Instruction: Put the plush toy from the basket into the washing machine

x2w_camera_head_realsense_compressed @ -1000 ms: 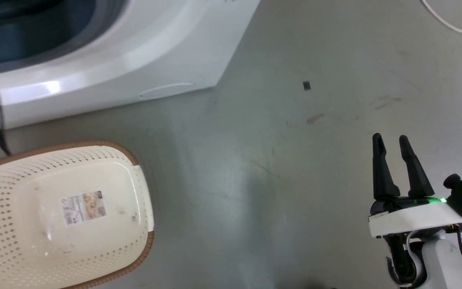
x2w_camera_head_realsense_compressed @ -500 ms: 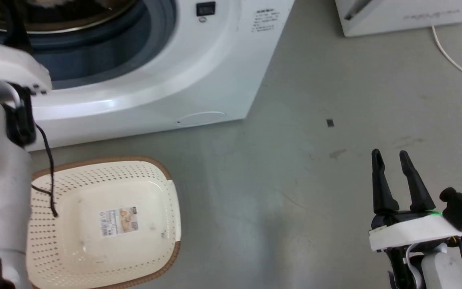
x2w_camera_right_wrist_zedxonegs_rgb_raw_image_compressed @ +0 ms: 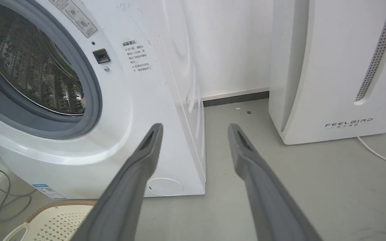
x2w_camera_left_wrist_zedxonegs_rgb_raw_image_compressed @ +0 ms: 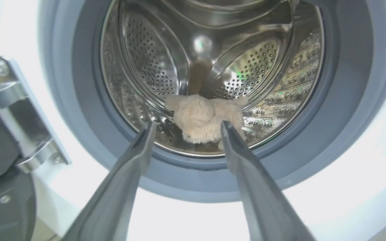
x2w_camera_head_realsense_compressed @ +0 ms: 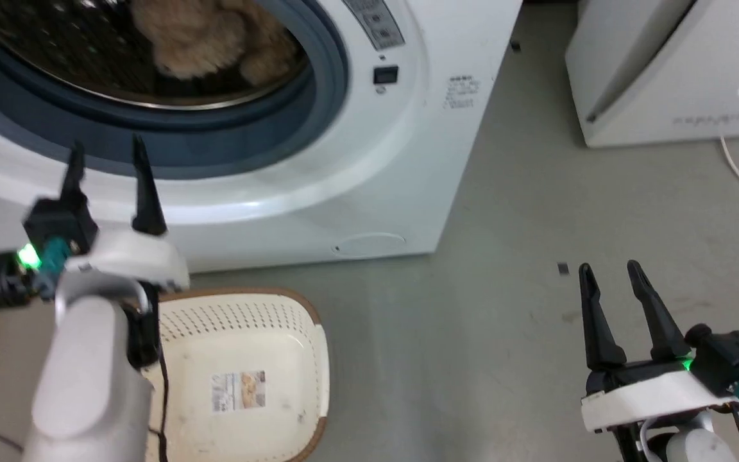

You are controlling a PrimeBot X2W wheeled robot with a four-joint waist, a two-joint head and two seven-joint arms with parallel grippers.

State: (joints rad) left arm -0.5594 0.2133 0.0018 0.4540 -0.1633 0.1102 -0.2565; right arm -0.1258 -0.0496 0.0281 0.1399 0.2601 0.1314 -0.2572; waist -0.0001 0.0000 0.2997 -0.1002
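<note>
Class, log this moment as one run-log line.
fluffy beige plush toy: inside steel drum of white washing machine | cream perforated plastic basket: empty | left claw: open, facing drum | right claw: open

Washer [x2w_camera_head_realsense_compressed: 408,160]: white body, grey-blue gasket [x2w_camera_left_wrist_zedxonegs_rgb_raw_image_compressed: 347,100], bright steel drum [x2w_camera_left_wrist_zedxonegs_rgb_raw_image_compressed: 146,67] with a regular dot pattern of perforations.
Toy [x2w_camera_left_wrist_zedxonegs_rgb_raw_image_compressed: 203,117]: plain beige.
Basket [x2w_camera_head_realsense_compressed: 241,314]: cream, with rows of small holes on the walls and a brown woven-look rim. The sticker [x2w_camera_head_realsense_compressed: 239,391] on its bottom is white with a tan picture and dark print.
Left claw [x2w_camera_head_realsense_compressed: 108,144] and right claw [x2w_camera_head_realsense_compressed: 607,267]: black fingers on white mounts, each with a green light.
Floor [x2w_camera_head_realsense_compressed: 472,333]: plain grey with faint darker scuffs.
Appliance [x2w_camera_right_wrist_zedxonegs_rgb_raw_image_compressed: 330,67]: white, with grey lettering and one grey dotted strip.
Cable [x2w_camera_right_wrist_zedxonegs_rgb_raw_image_compressed: 377,154]: white.
</note>
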